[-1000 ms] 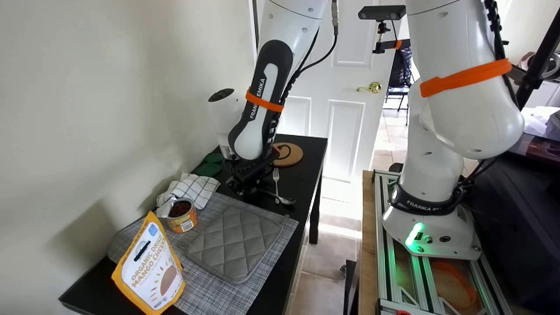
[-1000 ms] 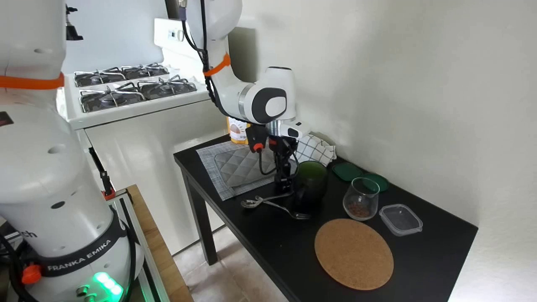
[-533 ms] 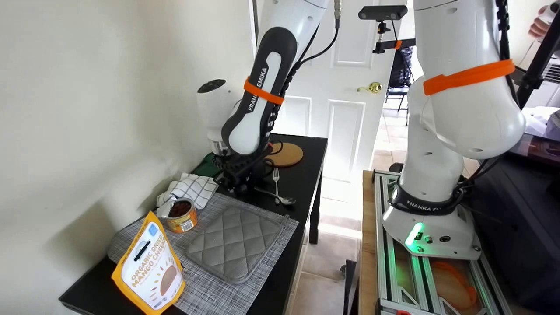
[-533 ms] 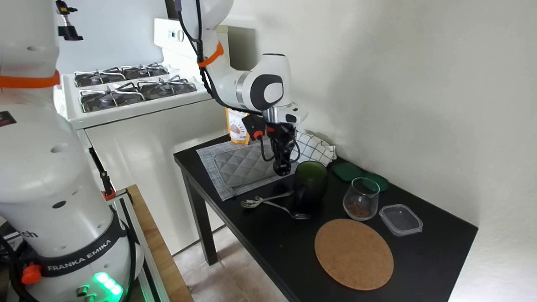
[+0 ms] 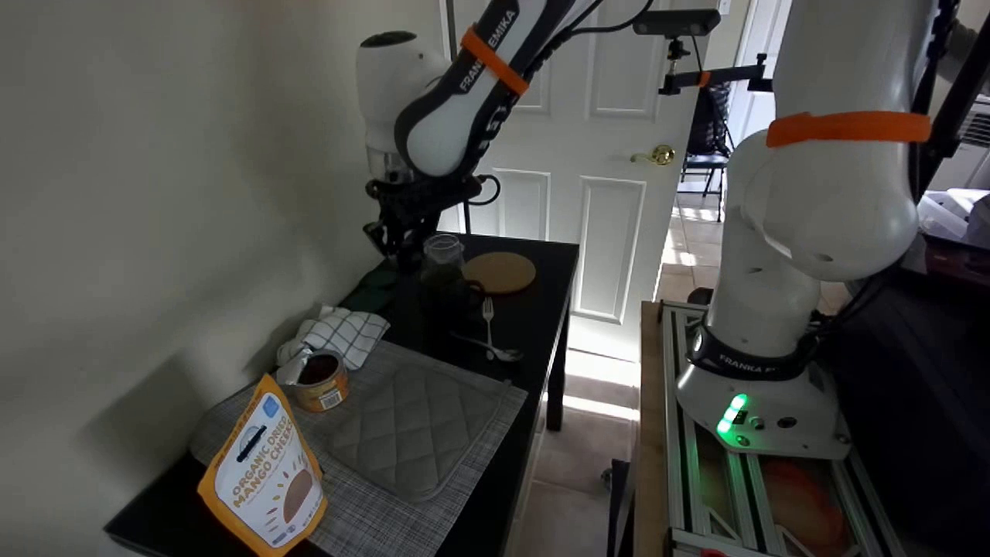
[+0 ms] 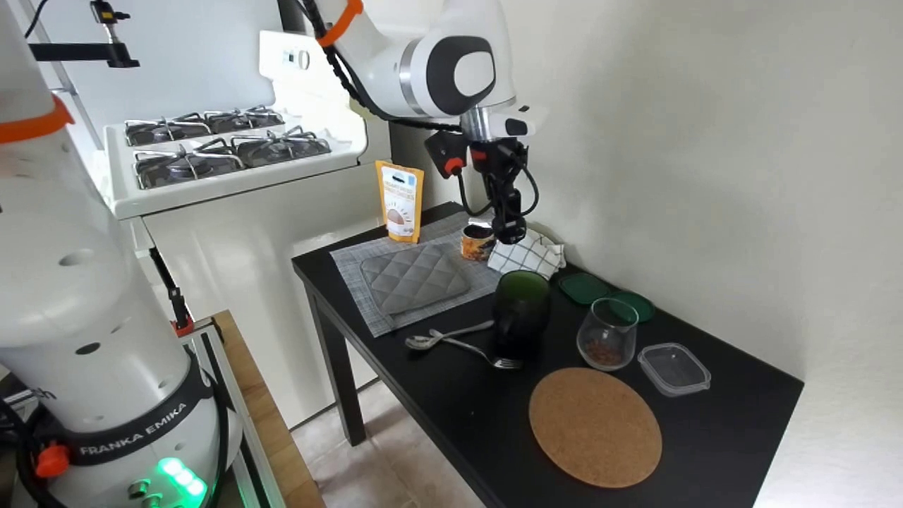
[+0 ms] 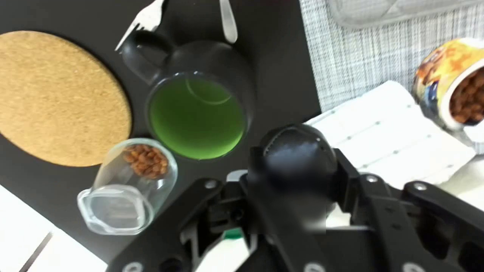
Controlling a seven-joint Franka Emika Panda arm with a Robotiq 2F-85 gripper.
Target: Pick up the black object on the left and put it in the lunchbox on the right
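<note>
Black object is sitting in your gripper, which is pinching it from both sides at the tips. In an exterior view you are holding it raised above the black table, well apart from the clear lunchbox, which is lying open just beside the glass. Through the wrist view you are seeing a rounded, dark form, its upper face catching a pale shine and a fine dotted line curving along one edge; its lower part is blurring into the gripper. As for writing, you are reading "FRANKA EMIKA" on the dark band around the arm's base, and "ORGANIC DRIED MANGO" on the yellow-edged pouch, with the next word starting "CHEE". The can is showing a barcode, but its smaller print is blurring.
</note>
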